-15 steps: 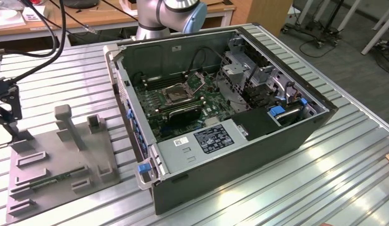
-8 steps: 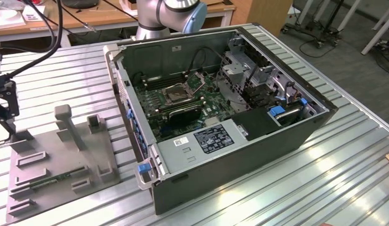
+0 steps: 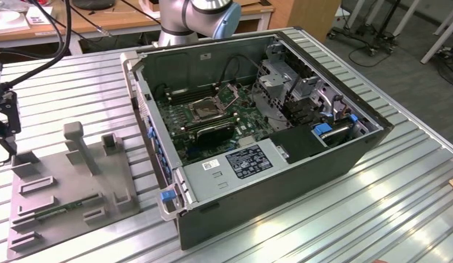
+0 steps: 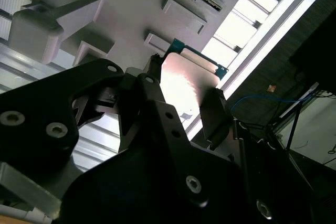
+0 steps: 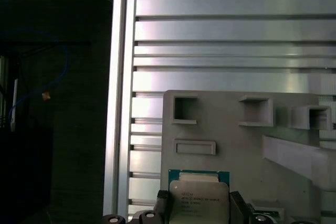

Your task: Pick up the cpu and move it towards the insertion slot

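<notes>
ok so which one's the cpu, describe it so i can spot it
Find the grey plastic tray on the ribbed table, at the exterior view's left of the open computer case. At its corner the gripper clasps the cpu: a flat square chip with a silvery top, unlike the tray's grey blocks and long green memory stick.

Grey tray lies beside open computer case.

cpu part cropped by frame edge, first wrist view; glare-washed, second wrist view.
</notes>
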### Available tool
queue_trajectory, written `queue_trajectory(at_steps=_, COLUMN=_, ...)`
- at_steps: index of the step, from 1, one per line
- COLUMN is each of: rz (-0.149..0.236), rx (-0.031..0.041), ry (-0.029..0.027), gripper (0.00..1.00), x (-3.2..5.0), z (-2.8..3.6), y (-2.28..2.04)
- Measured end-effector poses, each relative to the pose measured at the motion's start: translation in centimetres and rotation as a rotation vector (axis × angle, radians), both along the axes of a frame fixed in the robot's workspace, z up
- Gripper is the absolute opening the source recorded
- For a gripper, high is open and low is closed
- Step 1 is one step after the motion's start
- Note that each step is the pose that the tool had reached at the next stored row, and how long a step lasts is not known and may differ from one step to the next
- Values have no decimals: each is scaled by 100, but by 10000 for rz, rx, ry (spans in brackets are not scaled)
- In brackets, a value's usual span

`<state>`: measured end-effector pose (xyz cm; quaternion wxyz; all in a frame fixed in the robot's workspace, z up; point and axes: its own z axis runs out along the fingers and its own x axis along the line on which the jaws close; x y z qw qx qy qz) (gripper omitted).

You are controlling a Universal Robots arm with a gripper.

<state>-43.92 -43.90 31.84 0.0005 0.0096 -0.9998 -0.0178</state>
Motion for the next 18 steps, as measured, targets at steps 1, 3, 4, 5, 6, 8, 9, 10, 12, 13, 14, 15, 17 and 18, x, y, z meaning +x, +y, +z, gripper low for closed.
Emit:
queue_trajectory(at_steps=1, rz=0, rx=0, ry=0, gripper=54, x=0, z=0, y=0)
queue_trajectory(at_steps=3, rz=0, rx=0, ry=0, gripper=54, x=0, z=1, y=0)
queue_trajectory(at_steps=4, rz=0, rx=0, ry=0, gripper=54, x=0, z=1, y=0)
queue_trajectory(at_steps=5, rz=0, rx=0, ry=1, gripper=54, x=0, z=4, y=0)
queue_trajectory(at_steps=6, rz=0, rx=-1, ry=2, gripper=54, x=0, z=7, y=0)
queue_trajectory(at_steps=8, rz=0, rx=-1, ry=2, gripper=54, x=0, z=17, y=0)
queue_trajectory(at_steps=9, rz=0, rx=-1, ry=2, gripper=54, x=0, z=25, y=0)
queue_trajectory(at_steps=10, rz=0, rx=0, ry=1, gripper=54, x=0, z=34, y=0)
queue_trajectory(at_steps=12, rz=0, rx=0, ry=0, gripper=54, x=0, z=56, y=0)
queue_trajectory(at_steps=13, rz=0, rx=-1, ry=1, gripper=54, x=0, z=68, y=0)
queue_trajectory(at_steps=14, rz=0, rx=1, ry=0, gripper=54, x=0, z=80, y=0)
queue_trajectory(at_steps=15, rz=0, rx=0, ry=0, gripper=54, x=0, z=93, y=0)
queue_trajectory(at_steps=17, rz=0, rx=0, ry=0, gripper=54, x=0, z=122, y=0)
queue_trajectory(at_steps=18, rz=-1, rx=0, ry=0, gripper=54, x=0, z=139, y=0)
